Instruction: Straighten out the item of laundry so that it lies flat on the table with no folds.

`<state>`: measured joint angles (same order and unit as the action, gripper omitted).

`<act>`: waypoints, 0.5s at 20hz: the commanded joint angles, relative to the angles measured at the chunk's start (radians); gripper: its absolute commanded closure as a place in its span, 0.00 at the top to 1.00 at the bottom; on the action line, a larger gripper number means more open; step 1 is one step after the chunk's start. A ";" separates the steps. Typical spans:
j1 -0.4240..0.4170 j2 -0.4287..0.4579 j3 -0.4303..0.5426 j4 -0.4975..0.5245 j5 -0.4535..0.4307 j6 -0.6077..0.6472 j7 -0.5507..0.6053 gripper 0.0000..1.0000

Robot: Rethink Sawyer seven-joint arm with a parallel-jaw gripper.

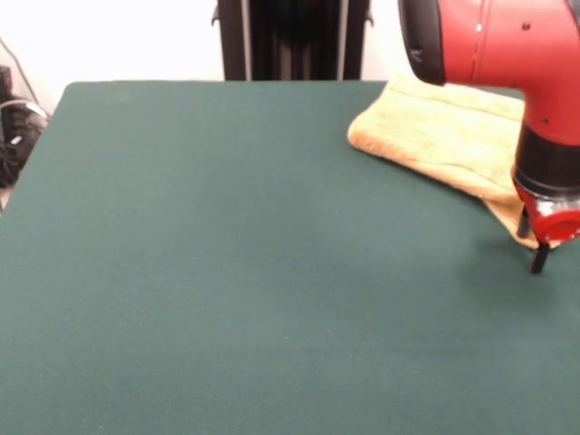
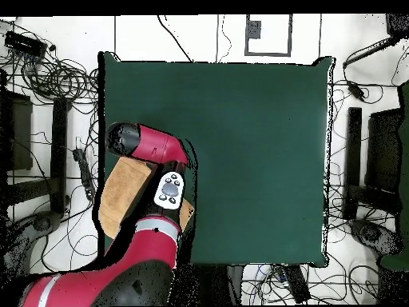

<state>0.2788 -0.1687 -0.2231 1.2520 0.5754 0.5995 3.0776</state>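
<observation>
The item of laundry, an orange-tan towel [image 1: 444, 136], lies folded over on itself at the far right of the dark green table [image 1: 227, 254]. Its near corner points toward the table's middle right. My gripper [image 1: 531, 254] hangs over that corner, open, one finger [image 1: 524, 222] behind the corner and the other [image 1: 540, 260] in front, close to the cloth. Seen from overhead, the towel [image 2: 121, 190] sits at the table's [image 2: 256, 144] left edge near the bottom corner, partly hidden under my red arm [image 2: 152, 148]. The arm also hides the gripper's tips there.
Tangled cables [image 2: 48, 72] and dark stands [image 2: 363, 160] surround the table on the floor. The towel reaches the table's edge [image 2: 102, 216]. Cables [image 1: 16, 131] also show beside the table's left side in the front view.
</observation>
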 commanded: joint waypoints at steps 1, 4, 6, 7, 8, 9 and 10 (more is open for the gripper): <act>0.039 0.141 0.092 0.039 0.046 -0.107 0.194 1.00; 0.044 0.156 0.096 0.028 0.058 -0.112 0.203 1.00; 0.048 0.159 0.106 0.031 0.070 -0.111 0.215 1.00; 0.054 0.162 0.103 0.031 0.075 -0.106 0.227 1.00; 0.055 0.160 0.109 0.037 0.081 -0.116 0.231 1.00; 0.060 0.161 0.106 0.037 0.084 -0.117 0.237 1.00; 0.061 0.158 0.106 0.040 0.086 -0.118 0.238 1.00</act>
<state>0.2849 -0.1652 -0.2299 1.2502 0.5912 0.5986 3.0776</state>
